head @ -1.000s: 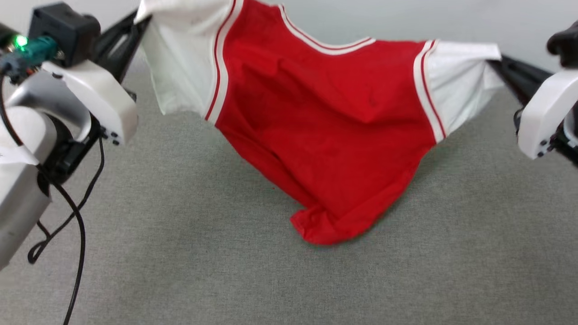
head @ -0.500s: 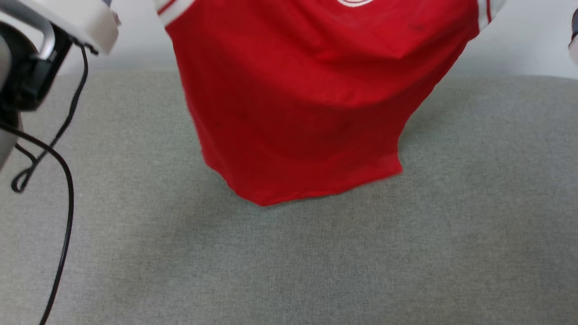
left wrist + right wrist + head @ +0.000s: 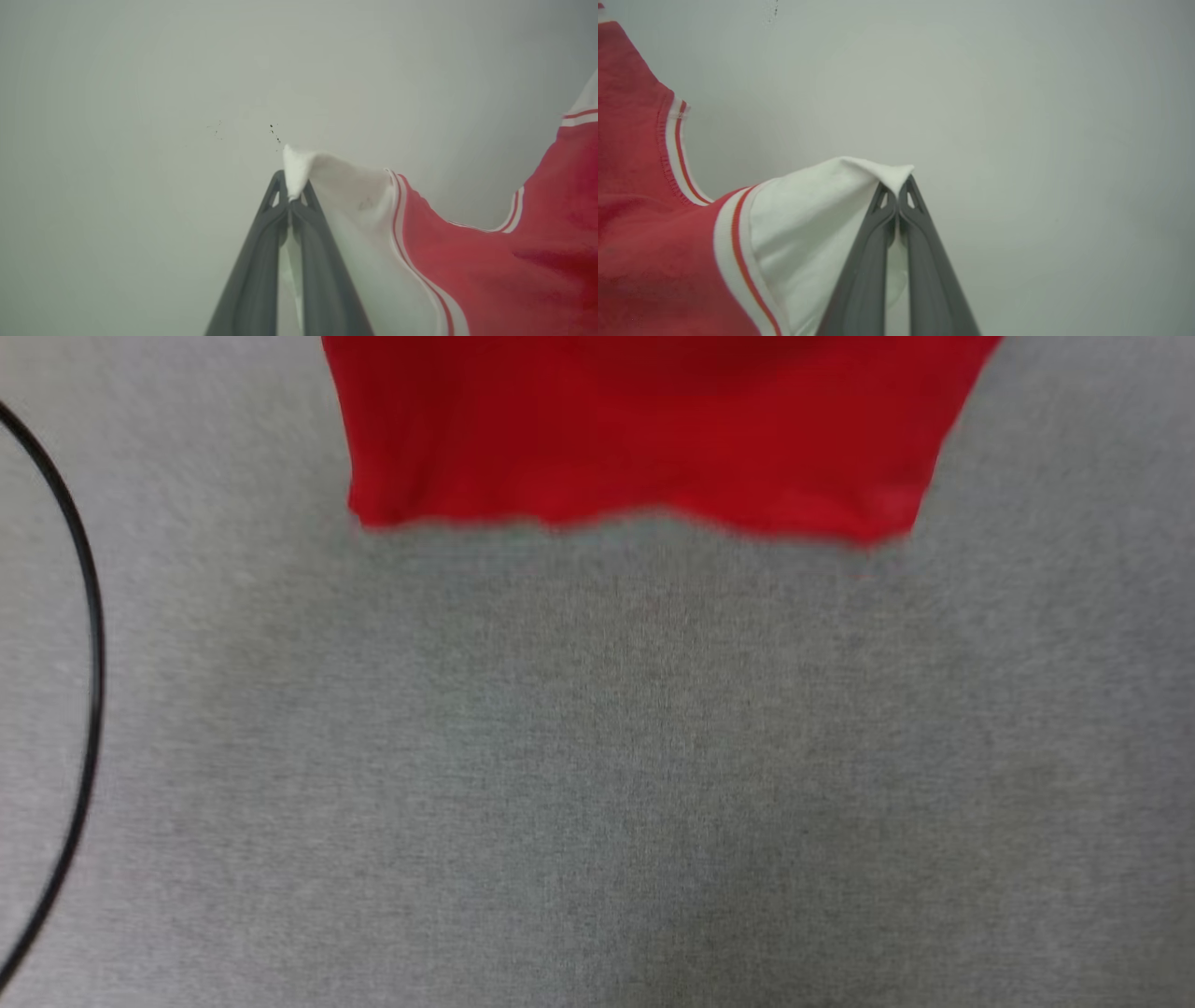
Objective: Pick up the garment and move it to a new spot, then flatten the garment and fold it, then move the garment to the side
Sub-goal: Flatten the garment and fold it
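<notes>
**Grey fabric surface [image 3: 597,756] below, jersey lifted and hanging by both sleeves**

Up off the surface, the garment [image 3: 644,429] hangs across the far middle of the head view, where its red lower body and blurred hem show. I cannot tell whether the hem just clears the cloth or brushes it. The left gripper [image 3: 290,186] has its fingers pressed together on the tip of one white sleeve. The right gripper [image 3: 896,186] pinches the fold of the other white sleeve in the same way. Between them the striped trim and red body sag inward. Behind both grips is a pale plain wall [image 3: 140,93]. A black cable [image 3: 89,644] curves down the left edge of the head view.

As I judge it, the pick-up is done and the shirt is mid-carry or being shaken out. Laying it at a new spot, flattening it, folding it and setting it aside all remain.

A second ago the shirt was slung lower between the two arms, with one hem corner bunched on the surface. Now the hem runs as a fairly even line. The whole head view has also shifted, so the camera has moved: the arms and the wall have left it, and grey cloth covers nearly all of it.
</notes>
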